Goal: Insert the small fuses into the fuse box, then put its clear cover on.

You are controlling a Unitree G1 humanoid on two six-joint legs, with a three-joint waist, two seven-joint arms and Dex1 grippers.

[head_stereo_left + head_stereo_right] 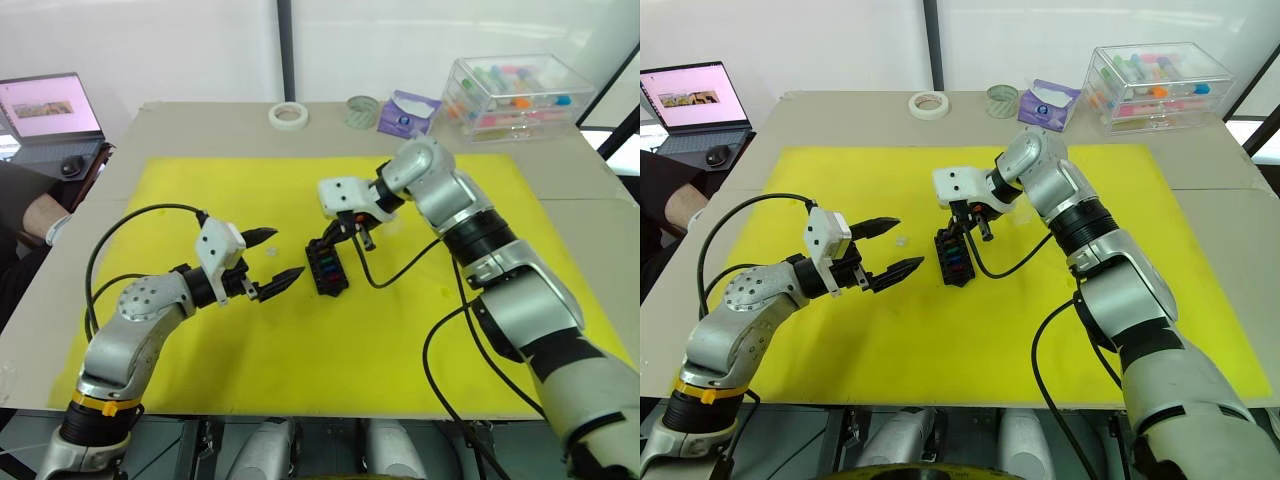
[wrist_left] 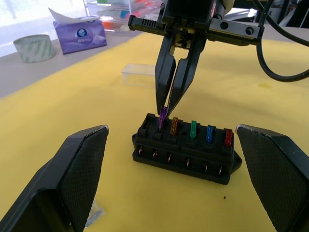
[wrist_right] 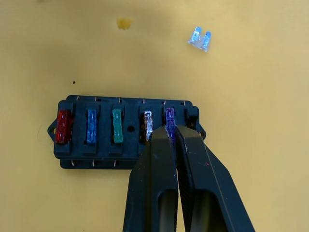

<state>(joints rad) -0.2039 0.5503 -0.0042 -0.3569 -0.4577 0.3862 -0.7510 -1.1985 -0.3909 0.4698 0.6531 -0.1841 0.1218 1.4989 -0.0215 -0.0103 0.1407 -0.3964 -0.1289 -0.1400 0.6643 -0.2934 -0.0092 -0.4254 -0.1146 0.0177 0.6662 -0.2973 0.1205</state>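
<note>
Right hand [image 2: 166, 107] pinches the purple fuse [image 2: 162, 117], seating it in the second slot from the end of the fuse box [image 2: 186, 150]. Left hand [image 1: 271, 256] hovers beside it, fingers spread wide and empty

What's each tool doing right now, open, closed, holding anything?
Left tool: open, empty, beside the fuse box.
Right tool: closed on the purple fuse, at the box's second slot from the end.

On the yellow mat [image 1: 330, 340] covering the table [image 1: 200, 125], the right hand [image 1: 345, 228] reaches down onto the far end of the black fuse box [image 1: 326, 268] with its coloured fuses, while the left hand [image 1: 272, 256] hovers beside it, fingers spread apart.
</note>
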